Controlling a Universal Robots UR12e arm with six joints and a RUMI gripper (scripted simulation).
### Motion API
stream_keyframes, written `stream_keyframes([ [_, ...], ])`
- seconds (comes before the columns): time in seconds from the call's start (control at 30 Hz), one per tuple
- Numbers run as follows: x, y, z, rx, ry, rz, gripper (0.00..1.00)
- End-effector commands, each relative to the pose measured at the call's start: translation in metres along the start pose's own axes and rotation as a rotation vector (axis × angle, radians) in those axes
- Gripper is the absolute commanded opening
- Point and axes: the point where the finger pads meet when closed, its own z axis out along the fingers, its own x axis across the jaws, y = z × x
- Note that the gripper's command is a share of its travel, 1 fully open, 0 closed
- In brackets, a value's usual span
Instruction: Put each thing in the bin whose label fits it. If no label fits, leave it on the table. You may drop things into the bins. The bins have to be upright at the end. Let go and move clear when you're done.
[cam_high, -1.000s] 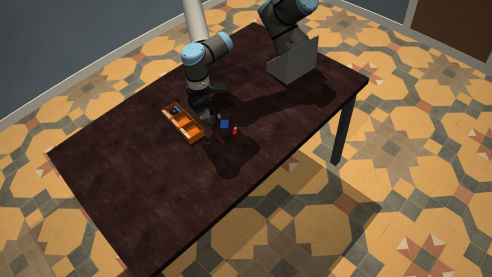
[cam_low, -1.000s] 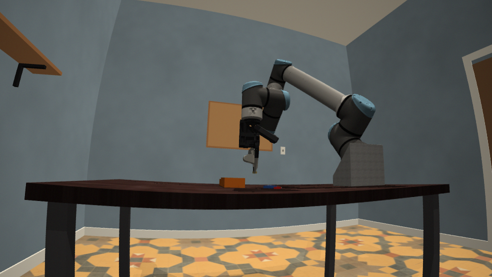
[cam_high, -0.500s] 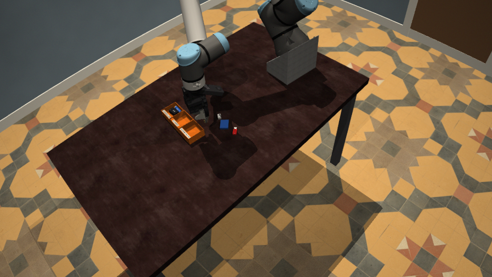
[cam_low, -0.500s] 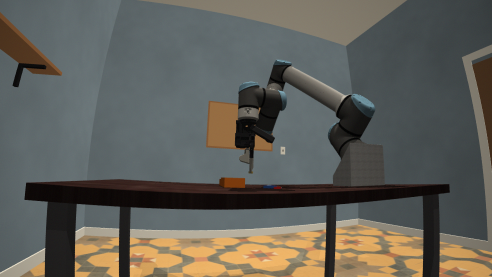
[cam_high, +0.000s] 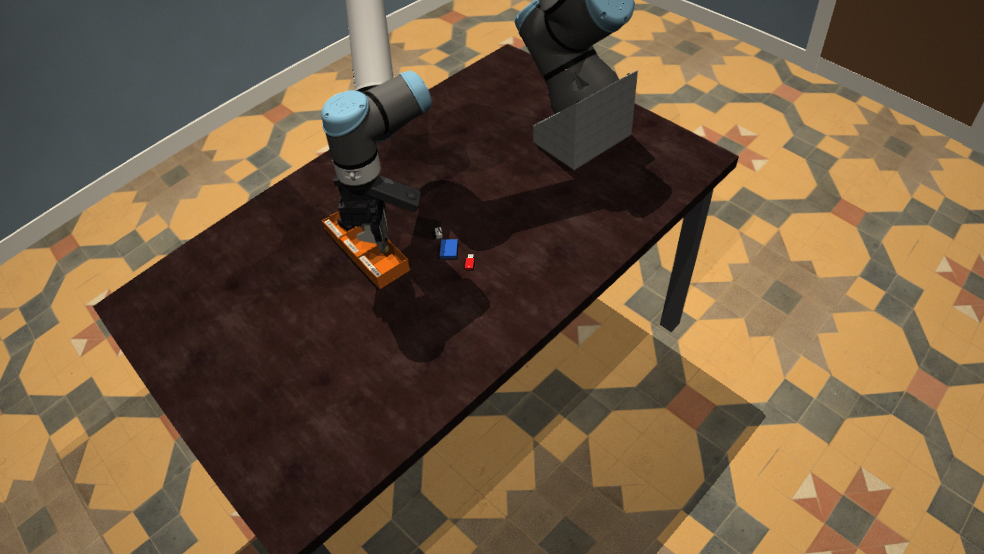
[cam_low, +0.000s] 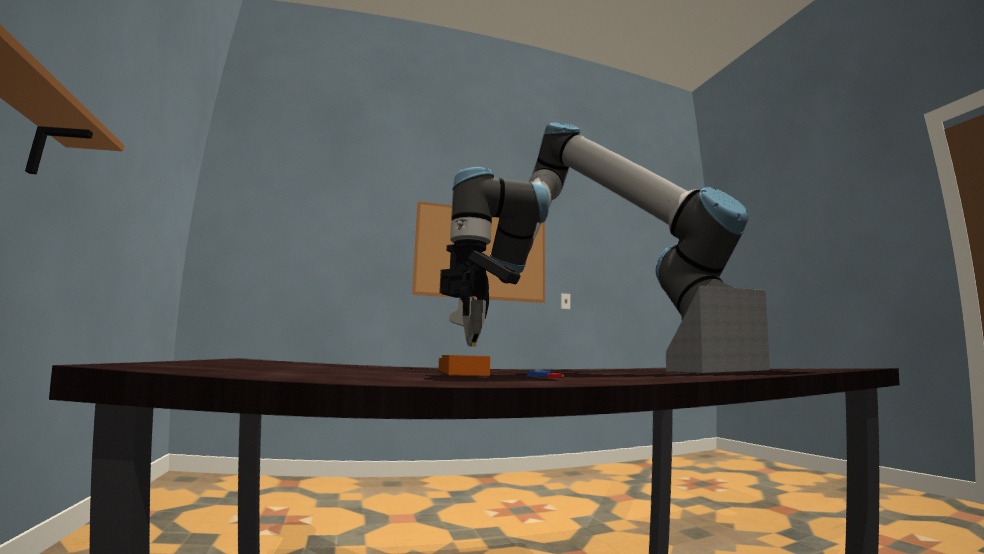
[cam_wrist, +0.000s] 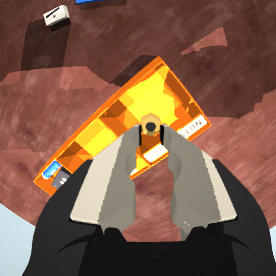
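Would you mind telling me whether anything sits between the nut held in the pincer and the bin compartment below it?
Nothing visible does. The pincer holds the small nut above the orange bin, over the compartment at its NUT-labelled end, and that compartment looks open from above.

Looks like a plain domestic room: blue-grey walls (cam_low: 309, 137), patterned orange floor tiles (cam_high: 860, 275), white skirting board (cam_low: 447, 464), cork pinboard (cam_low: 430, 240) behind the jaws, brown door (cam_high: 902, 48), wooden wall shelf (cam_low: 55, 103).
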Motion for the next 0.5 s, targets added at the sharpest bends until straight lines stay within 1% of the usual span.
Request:
stream_keyframes([
  [0.0,0.0015,0.0035,-0.0004,0.001,-0.005,0.157,0.0],
  [0.07,0.0016,0.0035,-0.0005,0.0,-0.004,0.222,0.0],
  [0.13,0.0016,0.0035,-0.0005,0.0,-0.004,0.222,0.0],
  [0.17,0.0015,0.0035,-0.0004,0.0,-0.003,0.31,0.0],
  [0.47,0.0015,0.0034,-0.0005,-0.001,-0.001,0.588,0.0],
])
